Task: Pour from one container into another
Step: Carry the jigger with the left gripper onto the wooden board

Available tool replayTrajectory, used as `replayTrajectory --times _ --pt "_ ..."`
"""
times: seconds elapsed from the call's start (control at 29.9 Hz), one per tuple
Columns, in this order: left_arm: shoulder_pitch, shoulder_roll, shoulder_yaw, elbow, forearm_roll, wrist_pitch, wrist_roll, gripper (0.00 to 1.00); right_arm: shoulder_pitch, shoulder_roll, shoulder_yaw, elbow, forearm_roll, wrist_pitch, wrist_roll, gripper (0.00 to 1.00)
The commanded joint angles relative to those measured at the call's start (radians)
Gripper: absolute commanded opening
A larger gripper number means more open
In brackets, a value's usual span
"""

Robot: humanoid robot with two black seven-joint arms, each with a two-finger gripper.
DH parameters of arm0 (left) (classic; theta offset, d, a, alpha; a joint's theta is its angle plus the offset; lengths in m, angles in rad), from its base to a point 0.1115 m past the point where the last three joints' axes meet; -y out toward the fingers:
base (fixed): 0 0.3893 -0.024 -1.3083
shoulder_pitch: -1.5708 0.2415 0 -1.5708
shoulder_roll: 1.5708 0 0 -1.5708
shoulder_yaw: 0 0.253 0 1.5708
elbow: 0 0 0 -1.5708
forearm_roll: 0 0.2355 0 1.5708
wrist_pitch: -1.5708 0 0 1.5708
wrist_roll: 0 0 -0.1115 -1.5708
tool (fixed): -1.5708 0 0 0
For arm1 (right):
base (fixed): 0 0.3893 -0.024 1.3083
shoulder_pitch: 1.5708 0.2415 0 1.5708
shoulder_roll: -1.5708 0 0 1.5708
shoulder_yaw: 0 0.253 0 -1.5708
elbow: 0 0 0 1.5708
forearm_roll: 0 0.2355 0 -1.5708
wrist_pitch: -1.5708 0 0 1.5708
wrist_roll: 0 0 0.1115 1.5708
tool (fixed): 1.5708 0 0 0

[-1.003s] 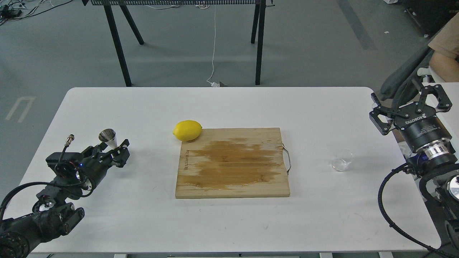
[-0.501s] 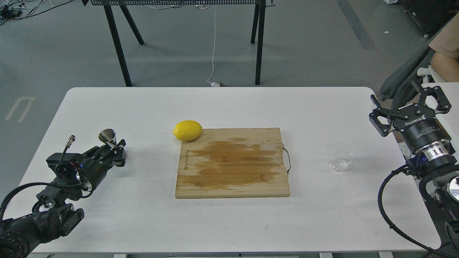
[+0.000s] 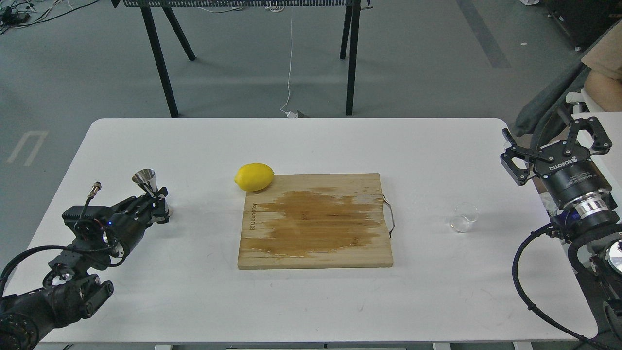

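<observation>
The shiny steel jigger stands upright near the table's left edge, its lower cone hidden between the fingers of my left gripper, which is shut on it at the waist. The small clear glass cup sits on the white table right of the cutting board, and it looks empty. My right gripper hangs open beyond the table's right edge, up and to the right of the cup and well apart from it.
A wooden cutting board with a dark wet stain lies mid-table, its metal handle facing the cup. A yellow lemon rests at the board's far left corner. A person's arm shows at the far right.
My left gripper's fingers have drawn together around the jigger's lower part, and the jigger has shifted slightly up and left. The right arm has barely moved.
</observation>
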Motion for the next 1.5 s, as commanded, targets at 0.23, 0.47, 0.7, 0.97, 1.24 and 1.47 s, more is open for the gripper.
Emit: replayTrajectory --times 0.23,0.47,0.7,0.97,1.24,1.47 --pt "-0.175 -0.012 0.000 -0.117 0.000 0.000 0.000 0.12 0.000 0.000 0.001 -0.004 0.000 0.000 0.000 0.99" --pt "-0.180 -0.073 0.006 -0.275 0.007 0.000 0.000 0.12 0.000 0.000 0.001 -0.011 -0.002 0.000 0.000 0.99" --pt "-0.166 -0.153 0.156 -0.356 0.007 0.000 0.000 0.12 0.002 -0.003 -0.005 -0.013 -0.006 0.000 0.000 0.99" --pt "-0.150 -0.292 0.248 -0.355 0.007 0.000 0.000 0.12 -0.004 -0.027 -0.010 -0.019 -0.006 0.000 -0.001 0.99" --pt "-0.150 -0.323 0.283 -0.303 0.007 0.000 0.000 0.12 -0.010 -0.038 -0.008 -0.016 -0.006 0.000 0.000 0.99" --pt "-0.137 -0.323 0.313 -0.260 0.007 0.000 0.000 0.12 -0.009 -0.037 -0.010 -0.013 -0.006 0.000 0.000 0.99"
